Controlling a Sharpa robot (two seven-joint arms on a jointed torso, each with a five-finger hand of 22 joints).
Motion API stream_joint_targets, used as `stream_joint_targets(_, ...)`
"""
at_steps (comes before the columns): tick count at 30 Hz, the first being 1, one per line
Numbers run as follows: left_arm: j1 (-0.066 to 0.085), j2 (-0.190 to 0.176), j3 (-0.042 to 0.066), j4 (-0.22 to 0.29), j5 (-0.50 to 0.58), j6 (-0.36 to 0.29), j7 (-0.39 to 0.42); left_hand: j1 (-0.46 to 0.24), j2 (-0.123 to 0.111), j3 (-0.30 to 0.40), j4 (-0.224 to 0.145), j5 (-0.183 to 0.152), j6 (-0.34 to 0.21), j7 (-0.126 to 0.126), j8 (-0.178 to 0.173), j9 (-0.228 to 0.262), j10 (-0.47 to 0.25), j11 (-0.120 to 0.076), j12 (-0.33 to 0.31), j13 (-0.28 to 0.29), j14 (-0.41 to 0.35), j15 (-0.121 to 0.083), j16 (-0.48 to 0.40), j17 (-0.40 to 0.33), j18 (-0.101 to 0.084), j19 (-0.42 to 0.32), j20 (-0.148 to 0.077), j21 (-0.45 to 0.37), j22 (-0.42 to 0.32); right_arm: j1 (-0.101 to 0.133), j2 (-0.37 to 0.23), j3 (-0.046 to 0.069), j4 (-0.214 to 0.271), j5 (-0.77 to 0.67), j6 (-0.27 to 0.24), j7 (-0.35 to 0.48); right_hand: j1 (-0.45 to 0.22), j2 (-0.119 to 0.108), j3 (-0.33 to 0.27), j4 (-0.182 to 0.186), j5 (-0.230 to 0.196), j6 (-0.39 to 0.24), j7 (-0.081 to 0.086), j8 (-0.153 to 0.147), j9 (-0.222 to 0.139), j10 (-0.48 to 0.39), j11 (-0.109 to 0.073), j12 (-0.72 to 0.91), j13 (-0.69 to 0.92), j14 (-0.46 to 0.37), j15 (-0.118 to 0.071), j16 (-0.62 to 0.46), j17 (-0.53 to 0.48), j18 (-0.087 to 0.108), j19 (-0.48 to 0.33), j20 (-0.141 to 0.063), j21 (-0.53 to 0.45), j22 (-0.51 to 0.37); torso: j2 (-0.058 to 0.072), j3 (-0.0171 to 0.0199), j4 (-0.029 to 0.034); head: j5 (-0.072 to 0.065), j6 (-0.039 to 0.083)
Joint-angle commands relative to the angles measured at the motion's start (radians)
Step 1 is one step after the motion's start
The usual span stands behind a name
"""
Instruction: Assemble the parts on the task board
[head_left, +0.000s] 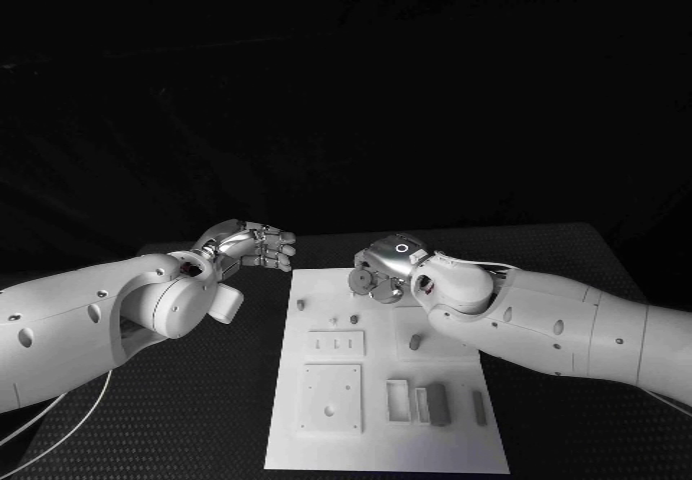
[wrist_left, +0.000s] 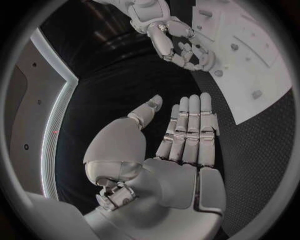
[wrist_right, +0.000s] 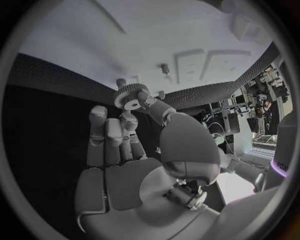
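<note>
The right hand pinches a small toothed gear over the white task board, apparently to seat it, while the left hand waits flat, fingers straight and holding nothing, over the black table.

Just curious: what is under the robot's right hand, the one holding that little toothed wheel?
The right hand pinches a gear above the white task board's far end, where small pegs stand. The hand covers the board directly beneath.

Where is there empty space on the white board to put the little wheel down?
Bare room: the task board's near strip, below the square plate and slotted blocks. The far end is crowded: the right hand holds the gear there.
</note>
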Motion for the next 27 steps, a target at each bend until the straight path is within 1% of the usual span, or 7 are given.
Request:
stream_joint_targets(1, 0.001, 0.003, 0.001, 0.000, -0.003, 0.009, 0.008, 0.001, -0.002, 0.000, 0.005, -0.004, -0.003, 0.005, -0.007, 0.001, -0.003, 0.003, -0.004, 0.002, 0.003, 0.002, -0.006, 0.001, 0.019, -0.002, -0.004, -0.007, 0.001, -0.005, 0.016, -0.004, -0.005, -0.044, -0.005, -0.009, -0.001, -0.012, 0.005, 0.001, 0.002, 0.147, -0.012, 0.001, 0.005, -0.006, -0.014, 0.003, -0.001, 0.007, -0.003, 0.002, -0.001, 0.022, 0.007, -0.001, 0.004, 0.009, 0.000, -0.0007, 0.0018, 0.001, -0.002)
stream_joint_targets(6, 0.001, 0.004, 0.001, 0.001, -0.003, 0.008, 0.008, 0.001, -0.002, 0.000, 0.005, -0.004, -0.003, 0.005, -0.007, 0.002, -0.003, 0.003, -0.004, 0.002, 0.003, 0.002, -0.007, 0.002, 0.019, -0.002, -0.004, -0.007, 0.001, -0.014, 0.041, -0.009, -0.023, -0.045, -0.005, -0.008, 0.000, -0.012, 0.005, 0.001, 0.002, 0.146, -0.012, 0.000, 0.005, -0.006, -0.014, 0.003, -0.002, 0.007, -0.003, 0.001, -0.002, 0.022, 0.007, -0.001, 0.004, 0.009, 0.000, -0.0010, 0.0009, 0.004, -0.004)
stream_joint_targets(9, 0.001, 0.005, 0.001, 0.001, -0.003, 0.009, 0.008, 0.001, -0.002, 0.000, 0.005, -0.004, -0.003, 0.006, -0.007, 0.002, -0.003, 0.003, -0.004, 0.002, 0.003, 0.002, -0.007, 0.002, 0.019, -0.001, -0.004, -0.007, 0.001, -0.016, 0.053, -0.017, -0.035, -0.046, -0.002, -0.009, 0.000, -0.013, 0.005, 0.001, 0.002, 0.146, -0.011, 0.000, 0.005, -0.005, -0.014, 0.003, -0.003, 0.007, -0.003, 0.001, -0.003, 0.022, 0.008, -0.002, 0.004, 0.009, 0.001, -0.0021, 0.0013, 0.005, -0.004)
stream_joint_targets(15, 0.001, 0.006, 0.001, 0.001, -0.003, 0.009, 0.008, 0.001, -0.002, 0.000, 0.005, -0.004, -0.003, 0.006, -0.007, 0.002, -0.003, 0.003, -0.005, 0.003, 0.003, 0.002, -0.008, 0.003, 0.019, -0.002, -0.004, -0.007, 0.002, -0.019, 0.080, -0.031, -0.072, -0.048, 0.002, -0.008, 0.000, -0.015, 0.005, 0.002, 0.002, 0.145, -0.011, -0.001, 0.004, -0.005, -0.013, 0.003, -0.004, 0.006, -0.003, 0.001, -0.006, 0.022, 0.008, -0.002, 0.004, 0.009, 0.001, -0.0012, 0.0005, 0.006, -0.006)
stream_joint_targets(19, 0.001, 0.007, 0.001, 0.000, -0.003, 0.010, 0.008, 0.001, -0.002, 0.000, 0.005, -0.004, -0.003, 0.006, -0.007, 0.002, -0.003, 0.003, -0.005, 0.003, 0.003, 0.002, -0.008, 0.003, 0.019, -0.001, -0.004, -0.008, 0.002, -0.020, 0.087, -0.033, -0.085, -0.049, 0.003, -0.009, 0.000, -0.016, 0.005, 0.002, 0.002, 0.144, -0.011, -0.002, 0.004, -0.005, -0.013, 0.002, -0.004, 0.005, -0.003, 0.001, -0.008, 0.022, 0.009, -0.002, 0.004, 0.009, 0.000, -0.0010, 0.0008, 0.007, -0.007)
stream_joint_targets(20, 0.001, 0.007, 0.001, 0.000, -0.003, 0.009, 0.008, 0.001, -0.002, 0.000, 0.005, -0.004, -0.003, 0.006, -0.007, 0.002, -0.003, 0.004, -0.005, 0.003, 0.003, 0.002, -0.008, 0.003, 0.019, -0.001, -0.004, -0.008, 0.002, -0.020, 0.089, -0.033, -0.088, -0.051, 0.001, -0.010, 0.000, -0.016, 0.005, 0.002, 0.002, 0.144, -0.011, -0.002, 0.004, -0.005, -0.013, 0.002, -0.004, 0.005, -0.003, 0.000, -0.009, 0.022, 0.009, -0.002, 0.004, 0.009, 0.000, -0.0015, 0.0015, 0.007, -0.007)
stream_joint_targets(27, 0.001, 0.006, 0.001, 0.000, -0.003, 0.009, 0.007, 0.001, -0.002, -0.001, 0.005, -0.004, -0.003, 0.006, -0.008, 0.002, -0.003, 0.004, -0.006, 0.004, 0.004, 0.002, -0.009, 0.004, 0.019, -0.001, -0.004, -0.008, 0.002, -0.021, 0.099, -0.035, -0.102, -0.054, -0.005, -0.012, 0.000, -0.017, 0.005, 0.002, 0.002, 0.142, -0.010, -0.004, 0.004, -0.005, -0.013, 0.002, -0.005, 0.002, -0.003, 0.000, -0.015, 0.022, 0.010, -0.003, 0.003, 0.009, 0.000, 0.0004, -0.0012, 0.009, -0.008)
